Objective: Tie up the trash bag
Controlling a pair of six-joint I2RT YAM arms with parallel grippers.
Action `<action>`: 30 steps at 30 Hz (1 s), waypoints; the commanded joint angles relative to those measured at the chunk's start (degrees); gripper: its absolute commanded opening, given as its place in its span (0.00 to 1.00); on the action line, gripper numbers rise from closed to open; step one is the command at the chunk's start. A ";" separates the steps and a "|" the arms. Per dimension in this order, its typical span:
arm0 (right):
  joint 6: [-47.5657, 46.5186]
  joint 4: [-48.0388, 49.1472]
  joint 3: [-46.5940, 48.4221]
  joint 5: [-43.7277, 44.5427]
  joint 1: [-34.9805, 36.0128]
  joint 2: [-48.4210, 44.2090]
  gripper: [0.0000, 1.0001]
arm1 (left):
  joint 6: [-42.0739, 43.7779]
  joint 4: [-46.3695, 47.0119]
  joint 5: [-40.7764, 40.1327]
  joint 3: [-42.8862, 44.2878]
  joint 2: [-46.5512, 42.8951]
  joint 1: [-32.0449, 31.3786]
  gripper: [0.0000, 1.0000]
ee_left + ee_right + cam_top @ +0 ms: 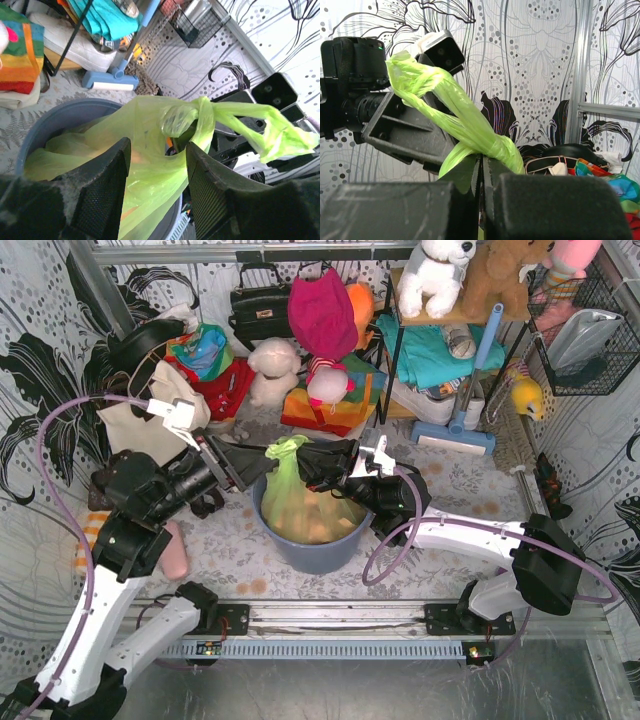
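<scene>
The trash bag, thin light-green plastic with tan paper showing through, sits in a blue-grey round bin. Its top is gathered into a knot with loose tails. My left gripper is at the knot's left side. In the left wrist view it is open, with bag film between the fingers and the knot just beyond. My right gripper is at the knot's right side. In the right wrist view it is shut on the bag plastic right under the knot.
A cream tote bag lies behind the left arm. Soft toys, a black handbag and folded cloth crowd the back. A shelf rack and blue floor brush stand back right, with a wire basket on the right wall.
</scene>
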 commanded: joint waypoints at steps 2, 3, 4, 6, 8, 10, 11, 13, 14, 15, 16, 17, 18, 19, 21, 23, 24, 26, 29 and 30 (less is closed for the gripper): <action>1.06 3.37 0.99 -1.13 0.32 -1.48 0.00 | -0.59 0.43 -4.95 3.15 -0.55 0.13 0.57; 1.01 3.28 0.99 -1.13 0.31 -1.53 0.00 | -1.43 0.90 -4.82 3.25 -0.44 0.13 0.57; 1.01 3.41 0.92 -1.13 0.29 -1.57 0.00 | -2.09 1.56 -4.36 3.27 -0.17 0.17 0.57; 1.09 3.53 0.83 -1.13 0.25 -1.58 0.00 | -3.17 3.10 -3.40 3.16 0.37 0.12 0.57; 1.22 3.69 0.77 -1.18 0.31 -1.58 0.00 | -3.79 4.18 -2.91 3.03 0.99 0.12 0.57; 1.49 4.02 0.64 -1.14 0.25 -1.49 0.00 | -3.96 4.65 -3.03 2.86 1.46 0.12 0.57; 1.56 4.15 0.64 -1.13 0.32 -1.49 0.00 | -3.90 4.56 -3.17 2.76 1.74 0.12 0.57; 1.67 4.13 0.72 -1.13 0.29 -1.42 0.00 | -3.88 4.72 -3.31 2.38 2.15 0.13 0.56; 1.71 4.05 0.79 -1.13 0.25 -1.40 0.00 | -3.91 5.02 -3.05 2.15 2.32 0.12 0.56; 1.74 4.02 0.81 -1.18 0.24 -1.40 0.00 | -3.96 5.44 -2.67 1.72 2.50 0.12 0.55; 1.93 3.99 0.88 -1.28 0.24 -1.36 0.00 | -3.92 6.16 -2.25 1.24 2.51 0.12 0.55; 1.94 4.05 0.90 -1.37 0.31 -1.32 0.00 | -3.96 6.99 -1.82 0.72 2.68 0.13 0.54; 2.08 4.15 0.90 -1.40 0.26 -1.19 0.00 | -4.07 7.79 -1.60 0.21 2.62 0.14 0.52; 2.22 4.32 0.90 -1.48 0.25 -1.10 0.00 | -4.17 8.50 -1.36 -0.29 2.72 0.18 0.50; 2.43 4.36 0.98 -1.62 0.29 -0.94 0.00 | -4.29 9.61 -0.96 -0.67 2.88 0.13 0.47; 2.71 4.53 0.99 -1.66 0.30 -0.87 0.00 | -4.34 10.95 -0.52 -0.91 2.81 0.17 0.41; 2.76 4.56 0.99 -1.73 0.25 -0.87 0.00 | -4.36 11.43 -0.41 -0.86 2.90 0.13 0.37; 2.85 4.57 0.99 -1.75 0.26 -0.79 0.00 | -4.26 11.83 -0.21 -0.54 3.18 0.18 0.29; 3.02 4.60 0.99 -1.84 0.30 -0.79 0.00 | -3.78 11.99 0.04 0.05 3.73 0.17 0.11; 2.94 4.60 0.99 -1.79 0.25 -0.79 0.00 | -3.62 11.99 0.00 0.25 3.91 0.13 0.07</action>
